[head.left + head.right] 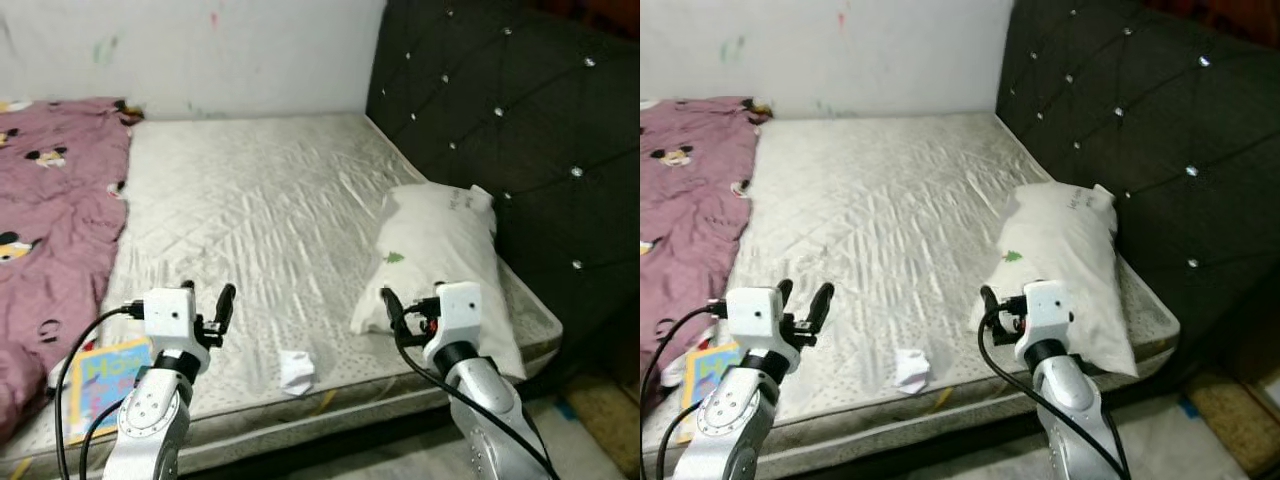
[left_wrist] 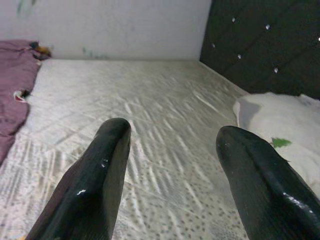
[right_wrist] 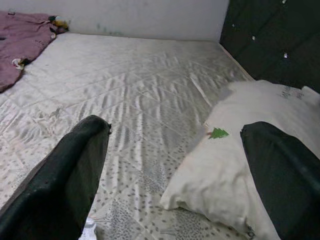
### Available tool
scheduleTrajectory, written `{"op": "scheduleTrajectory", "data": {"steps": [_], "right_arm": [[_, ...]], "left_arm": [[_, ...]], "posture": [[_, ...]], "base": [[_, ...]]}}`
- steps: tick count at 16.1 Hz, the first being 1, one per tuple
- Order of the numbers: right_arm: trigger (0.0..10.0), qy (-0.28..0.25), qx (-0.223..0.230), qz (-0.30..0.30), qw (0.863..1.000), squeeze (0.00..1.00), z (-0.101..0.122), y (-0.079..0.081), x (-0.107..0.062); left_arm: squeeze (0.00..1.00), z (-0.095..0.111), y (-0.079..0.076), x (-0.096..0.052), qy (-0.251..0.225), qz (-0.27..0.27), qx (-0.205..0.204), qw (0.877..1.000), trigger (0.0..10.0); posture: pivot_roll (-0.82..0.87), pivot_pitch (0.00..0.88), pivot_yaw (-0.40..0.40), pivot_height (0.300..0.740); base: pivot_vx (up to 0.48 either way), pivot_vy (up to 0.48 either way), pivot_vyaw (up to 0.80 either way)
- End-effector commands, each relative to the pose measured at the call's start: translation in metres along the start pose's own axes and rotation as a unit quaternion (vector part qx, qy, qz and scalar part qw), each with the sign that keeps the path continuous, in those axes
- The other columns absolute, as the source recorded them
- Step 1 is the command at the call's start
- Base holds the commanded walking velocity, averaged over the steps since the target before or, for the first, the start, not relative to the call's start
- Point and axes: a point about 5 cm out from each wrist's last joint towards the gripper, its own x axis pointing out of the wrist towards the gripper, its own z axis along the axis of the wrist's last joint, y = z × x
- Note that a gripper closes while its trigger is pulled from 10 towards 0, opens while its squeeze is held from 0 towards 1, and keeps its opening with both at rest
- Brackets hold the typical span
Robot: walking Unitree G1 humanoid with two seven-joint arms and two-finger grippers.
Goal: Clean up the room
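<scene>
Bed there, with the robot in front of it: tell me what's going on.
The robot stands at the edge of the bed, holding nothing. The left claw and the right claw are both raised over the near edge, open. A crumpled paper lies on the mattress between them. A white pillow sits by the dark headboard, with a purple blanket and a picture book to the left.

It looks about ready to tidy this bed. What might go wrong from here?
The crumpled white paper lies near the mattress edge, between the open left gripper and the open right gripper; a clumsy reach might nudge it off onto the floor. It is small and flat, so the fingers may pinch mattress fabric instead. The right gripper hovers close to the pillow and could snag or shove it.
</scene>
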Motion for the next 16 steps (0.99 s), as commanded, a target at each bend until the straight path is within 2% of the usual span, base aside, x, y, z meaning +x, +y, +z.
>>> {"op": "scheduleTrajectory", "data": {"steps": [1,3,16], "right_arm": [[10.0,0.001,-0.008,-0.008,1.000,0.00,0.0003,-0.0059,0.0001],[10.0,0.002,-0.008,-0.008,1.000,0.00,0.0000,-0.0054,0.0007],[10.0,0.002,-0.005,-0.004,1.000,0.00,-0.0007,-0.0060,0.0020]], "left_arm": [[0.00,0.0020,-0.0074,0.0012,-0.003,-0.017,-0.002,1.000,10.0],[0.00,0.0026,-0.0082,0.0010,-0.002,-0.036,-0.013,0.999,10.0],[0.00,0.0029,-0.0102,-0.0015,-0.001,-0.049,-0.018,0.999,10.0]], "posture": [[-0.03,0.035,-0.049,0.740],[-0.03,0.037,-0.048,0.740],[-0.03,0.038,-0.053,0.740]], "base": [[0.000,0.000,0.45],[0.000,0.000,0.79],[0.000,0.000,0.00]]}}
